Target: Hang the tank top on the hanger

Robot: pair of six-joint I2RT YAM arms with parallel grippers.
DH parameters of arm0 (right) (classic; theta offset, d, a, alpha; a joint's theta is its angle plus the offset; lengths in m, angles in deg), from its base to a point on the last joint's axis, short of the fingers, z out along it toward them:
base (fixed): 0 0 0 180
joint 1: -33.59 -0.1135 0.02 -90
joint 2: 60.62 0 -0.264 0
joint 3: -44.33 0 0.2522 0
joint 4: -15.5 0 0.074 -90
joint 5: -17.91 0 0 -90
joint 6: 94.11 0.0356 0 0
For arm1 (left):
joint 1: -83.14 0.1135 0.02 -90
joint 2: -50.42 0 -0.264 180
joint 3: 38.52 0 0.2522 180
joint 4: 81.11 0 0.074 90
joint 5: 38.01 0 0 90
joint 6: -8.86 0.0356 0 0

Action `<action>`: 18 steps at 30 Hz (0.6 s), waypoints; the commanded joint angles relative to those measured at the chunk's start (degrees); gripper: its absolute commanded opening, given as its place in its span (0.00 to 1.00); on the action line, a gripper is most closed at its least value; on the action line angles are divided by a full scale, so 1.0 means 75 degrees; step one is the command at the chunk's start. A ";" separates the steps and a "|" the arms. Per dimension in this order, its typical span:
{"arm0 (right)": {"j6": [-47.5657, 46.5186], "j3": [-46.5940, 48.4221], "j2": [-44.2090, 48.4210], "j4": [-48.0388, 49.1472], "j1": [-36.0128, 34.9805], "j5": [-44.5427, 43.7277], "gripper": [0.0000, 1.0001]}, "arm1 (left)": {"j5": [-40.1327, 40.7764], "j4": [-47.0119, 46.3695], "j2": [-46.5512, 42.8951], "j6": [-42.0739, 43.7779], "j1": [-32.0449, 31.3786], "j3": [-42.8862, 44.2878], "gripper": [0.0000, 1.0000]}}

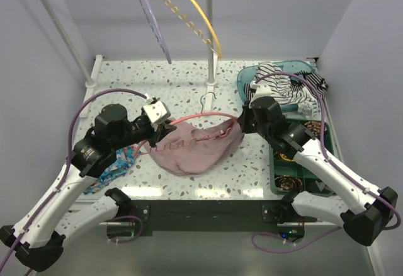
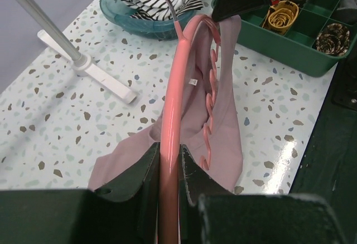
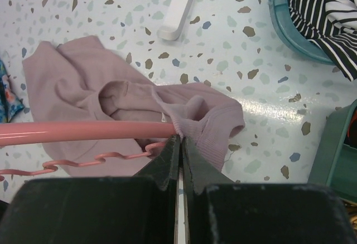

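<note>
Hanger [image 2: 174,82] and tank top [image 3: 72,77] both gripped, mid-table
My left gripper [image 2: 169,154] is clamped on the hanger's rim. My right gripper [image 3: 179,139] is pressed together, pinching a fold of the tank top right at the hanger's far end. The rest of the top lies crumpled on the table [image 1: 182,80] beneath the hanger

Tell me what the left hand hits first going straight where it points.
Likely the dusty-pink fabric tank top hanging off the coral-pink plastic hanger the left hand grips, then the right hand; depth unclear.
</note>
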 commanded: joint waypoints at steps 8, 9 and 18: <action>-0.0379 0.0627 0.0134 -0.0087 -0.0020 -0.0288 0.00 | -0.0927 -0.1725 0.0104 0.0430 -0.0035 -0.0498 0.00; -0.0402 0.0710 0.0111 -0.0122 -0.0032 -0.0253 0.00 | -0.0962 -0.1842 0.0127 0.0441 -0.0023 -0.0592 0.00; -0.0753 0.1367 0.0029 0.0006 -0.0020 -0.0008 0.00 | -0.1572 -0.3120 0.0479 0.0231 -0.0023 -0.1085 0.00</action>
